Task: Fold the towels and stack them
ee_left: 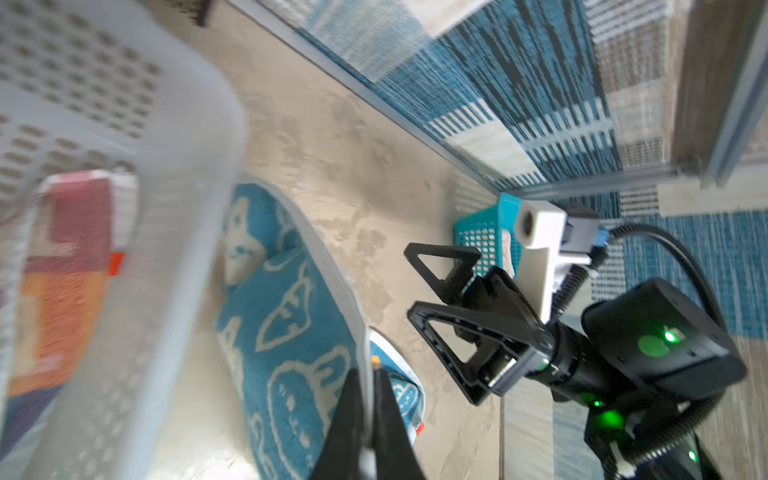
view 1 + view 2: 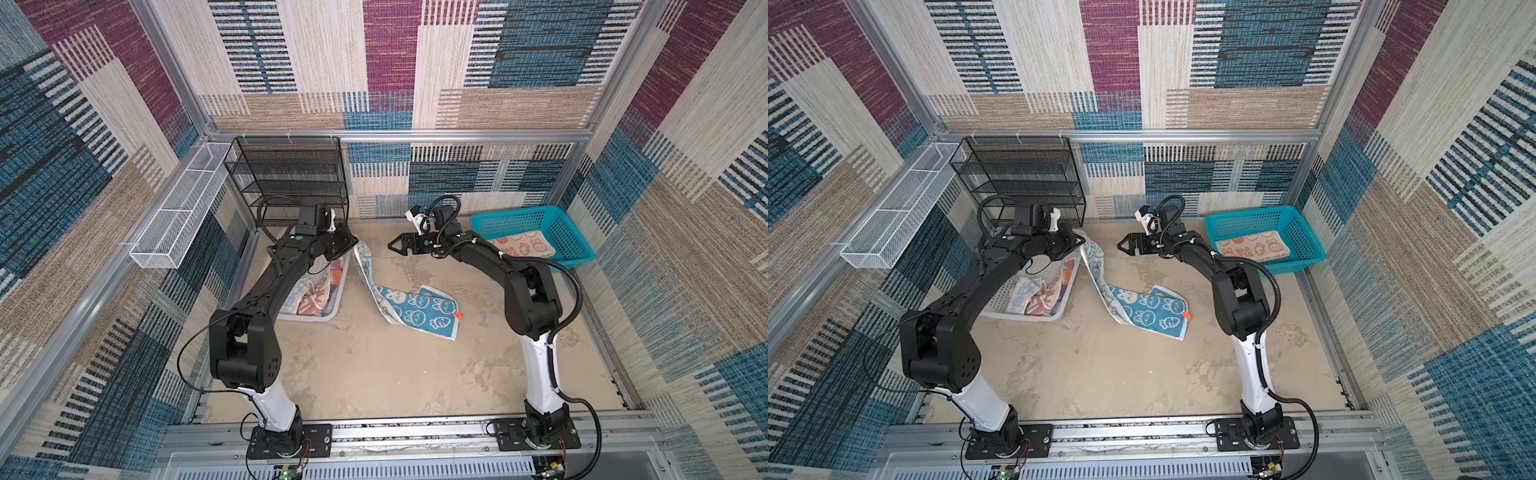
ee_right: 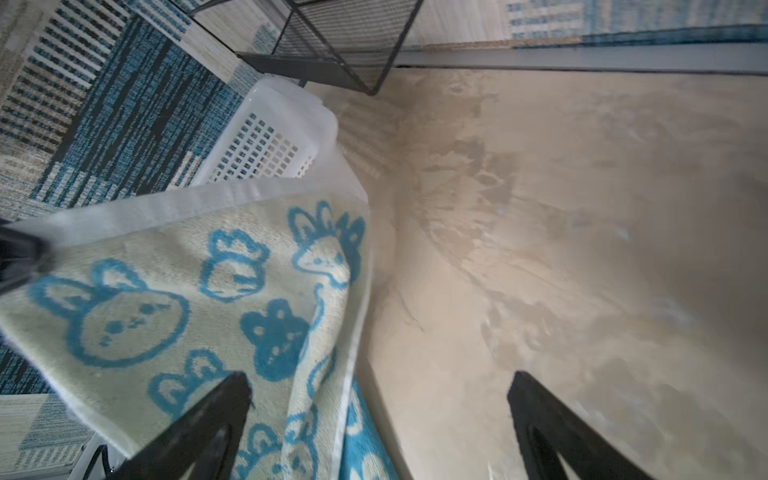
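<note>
The left tool is pinching the limp blue towel by its hem; the right tool is hovering spread apart, the neighbouring corner probably its best hold.

You see the blue-and-white rabbit towel lifted up, with its pale side and blue bunnies facing you. A black shape at the picture's edge meets one corner of it, and it is your left gripper. Behind the towel sits the white basket, and past that the black mesh rack. Your right gripper has its two fingers far apart, one in front of the towel and one over the bare table.
</note>
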